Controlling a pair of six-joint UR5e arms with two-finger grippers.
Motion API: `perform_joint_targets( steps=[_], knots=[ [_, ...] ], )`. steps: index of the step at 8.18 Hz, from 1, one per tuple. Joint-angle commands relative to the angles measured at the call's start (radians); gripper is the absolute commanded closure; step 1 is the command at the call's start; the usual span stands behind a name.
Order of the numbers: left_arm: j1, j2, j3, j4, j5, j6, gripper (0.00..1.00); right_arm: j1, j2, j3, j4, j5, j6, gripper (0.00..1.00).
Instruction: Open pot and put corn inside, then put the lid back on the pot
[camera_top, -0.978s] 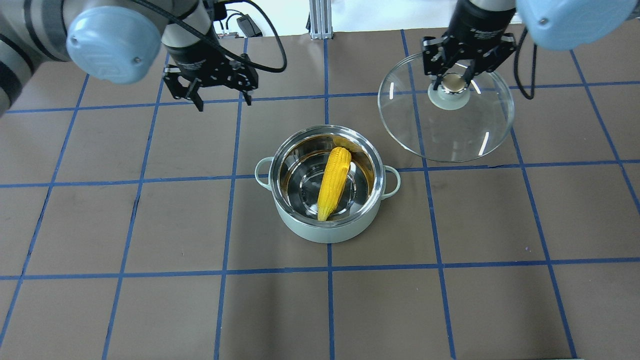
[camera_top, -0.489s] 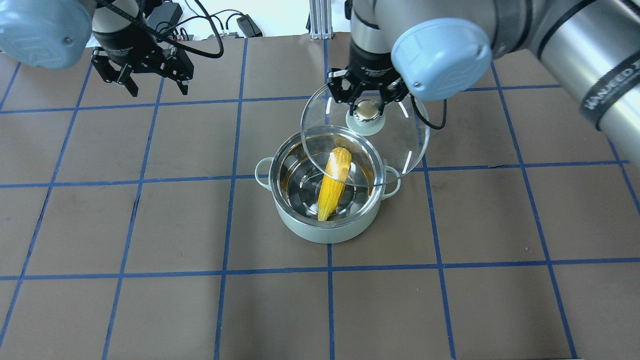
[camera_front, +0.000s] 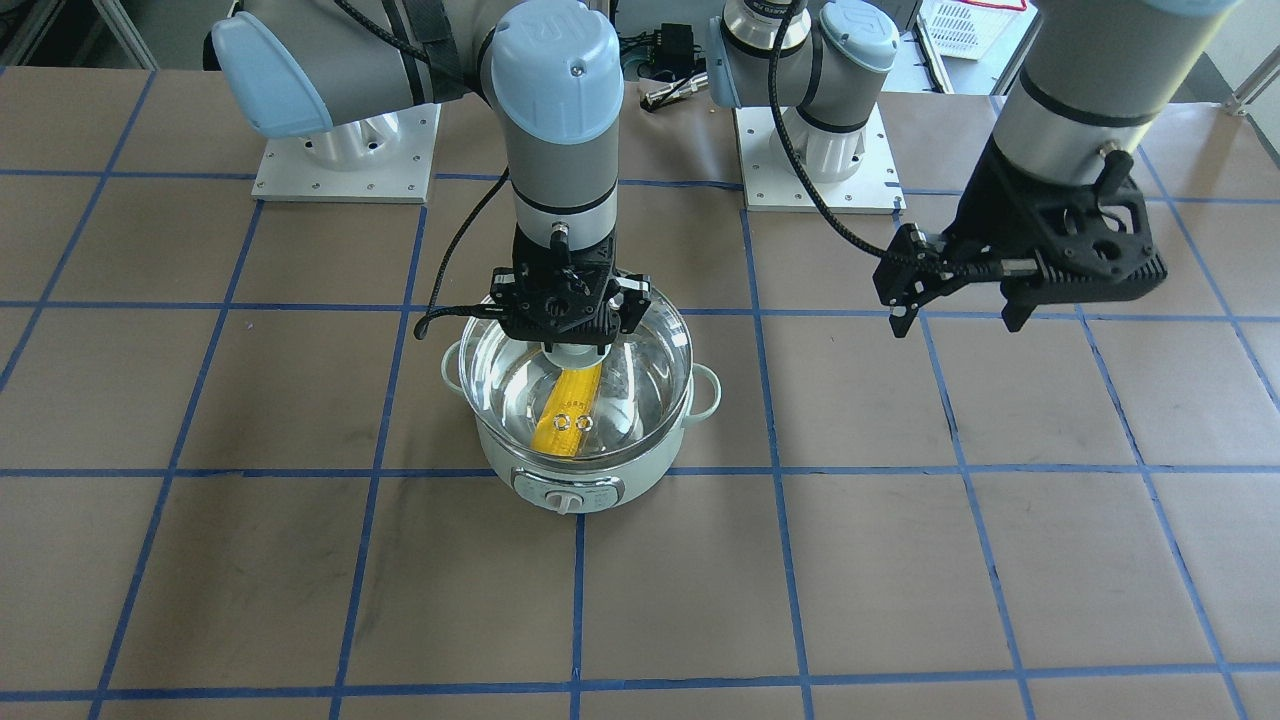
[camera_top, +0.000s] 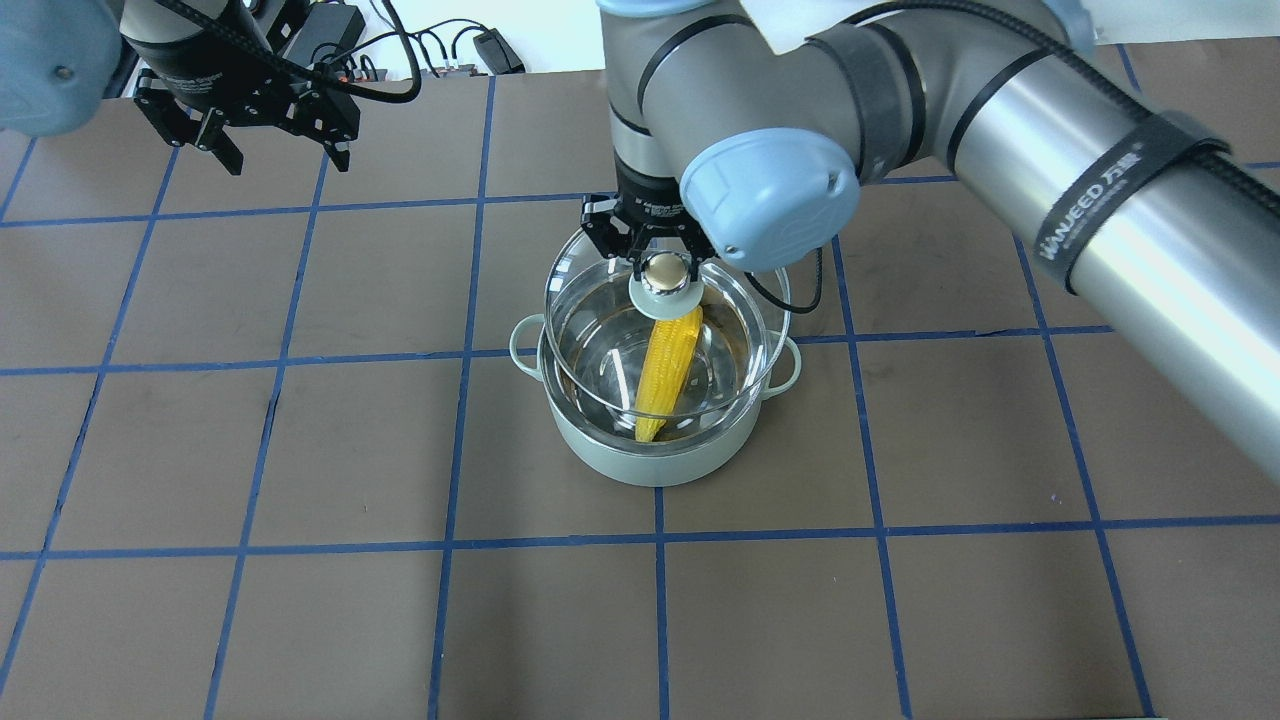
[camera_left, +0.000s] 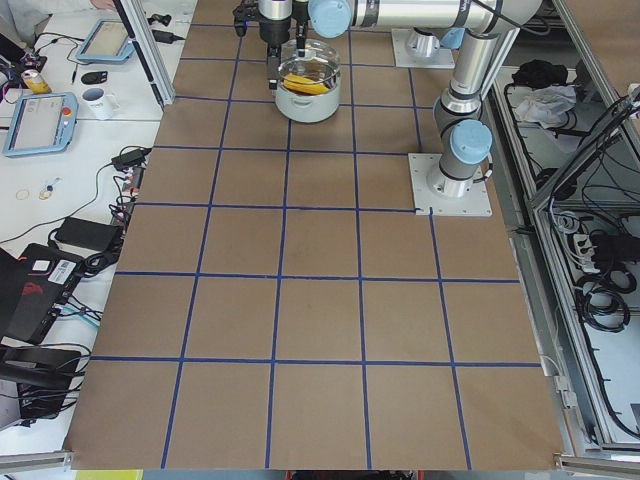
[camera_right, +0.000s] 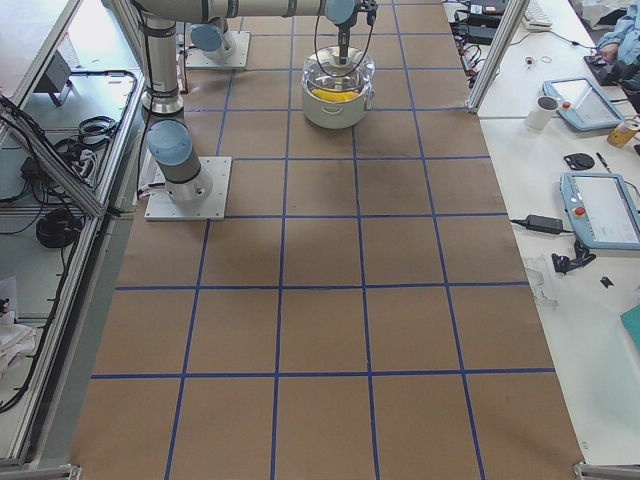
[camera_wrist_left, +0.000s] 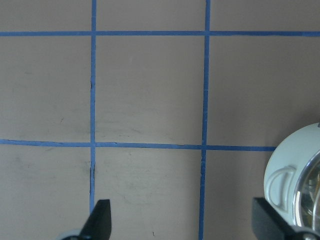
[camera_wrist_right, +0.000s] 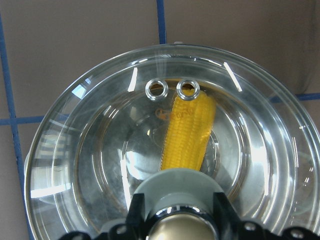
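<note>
Whereas a second ago the lid (camera_front: 640, 375) hung far-right of the pot (camera_front: 605, 487), the front view shows the right gripper (camera_front: 570, 345) clamped on it above the corn (camera_front: 563, 418) inside; overhead, it hovers apparently unseated; the left wrist view shows the left gripper (camera_wrist_left: 182, 222) wide, empty.

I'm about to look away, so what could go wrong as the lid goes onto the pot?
The corn lies low in the pot, well below the rim, so the lid is not likely to land on it. The right gripper holds the lid only by its knob; an off-centre descent could catch the rim.
</note>
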Motion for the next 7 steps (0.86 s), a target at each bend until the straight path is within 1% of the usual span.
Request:
perform_joint_targets(
  steps=[1, 2, 7],
  knots=[
    [-0.005, 0.045, -0.01, -0.022, -0.03, -0.017, 0.0, 0.013, 0.013, 0.028, -0.046, 0.0, 0.042, 0.82],
    [-0.005, 0.039, -0.019, -0.022, -0.031, -0.005, 0.0, 0.013, 0.018, 0.028, -0.075, 0.002, 0.034, 0.81],
    [-0.007, 0.029, -0.042, -0.022, -0.025, 0.002, 0.0, 0.013, 0.035, 0.028, -0.076, -0.019, 0.016, 0.81]
  ],
)
